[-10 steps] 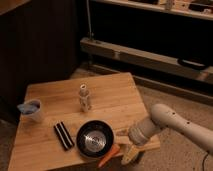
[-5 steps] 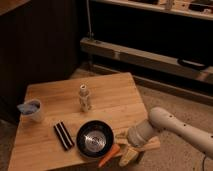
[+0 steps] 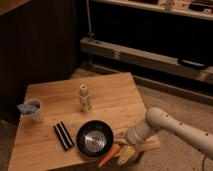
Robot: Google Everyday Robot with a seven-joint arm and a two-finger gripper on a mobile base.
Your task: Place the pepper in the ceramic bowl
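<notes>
**1. Gripper.** Gripper (image 3: 126, 154) sits low at the table's (image 3: 115, 95) front-right corner, a little above tabletop level. Jaws are released and spread, nothing grasped. White arm (image 3: 165, 125) enters from the right and slopes down-left to it.

**2. Pepper.** Pepper (image 3: 109, 155) lies flat on the table near the front edge, outside the bowl (image 3: 79, 136).
- Orientation: diagonal, one end toward the front-left, the other up-right toward the gripper.
- Position: between bowl rim and gripper, just beside both. Contact w/ either: cannot tell.

**3. Bowl.** Black, round, upright, w/ a glossy grey ringed interior. Sits on the front half of the table, left of the gripper.

**4. Other items on table.**
- Block (image 3: 63, 135): black w/ pale stripes, lying flat just left of the bowl, not touching it.
- Cup (image 3: 33, 110): white, near the left edge, well apart from the bowl.
- Bottle (image 3: 84, 98): small, pale, upright near table centre, behind the bowl.

**5. Markings.** Writing or brand on bottle, cup, block: cannot tell.

**6. Surroundings.** Dark shelving behind the table; speckled floor at right.
</notes>
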